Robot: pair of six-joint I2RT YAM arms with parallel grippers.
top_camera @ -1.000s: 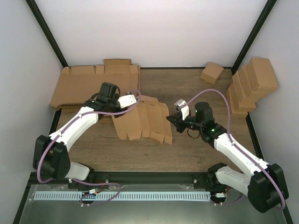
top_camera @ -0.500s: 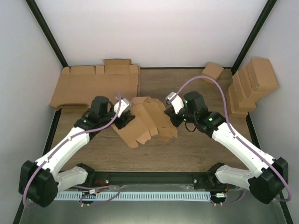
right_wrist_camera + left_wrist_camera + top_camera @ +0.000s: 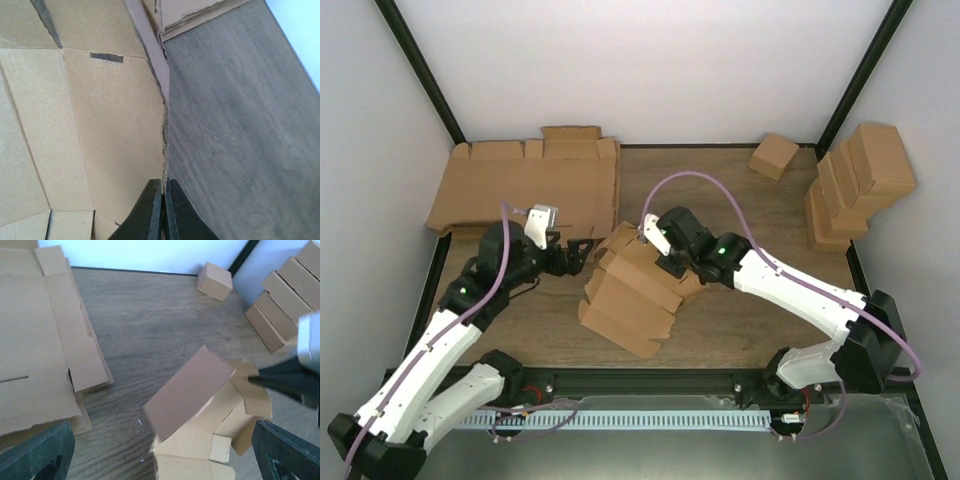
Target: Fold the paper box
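Paper box (image 3: 632,290) is seen mid-counter (image 3: 740,335), centre of the top view. It is half-erected, with panels tilted up and flaps loose.

Right fingers (image 3: 162,207) are pressed together, and the box's upper-right edge appears to be pinched between them. Left fingers (image 3: 578,254) are spread wide just left of the box; nothing is held and no contact is seen.

Step judged: box to be gripped from the left so a panel can be folded along its crease.
- Right pinch is best released once the box is turned.
- Left fingers should be brought onto the raised panel near its free edge, not onto the small end flaps.
- Panel should be pushed over the crease slowly, so the thin card is not buckled.
- Flat cardboard sheets (image 3: 530,185) at upper left are to be avoided on approach.
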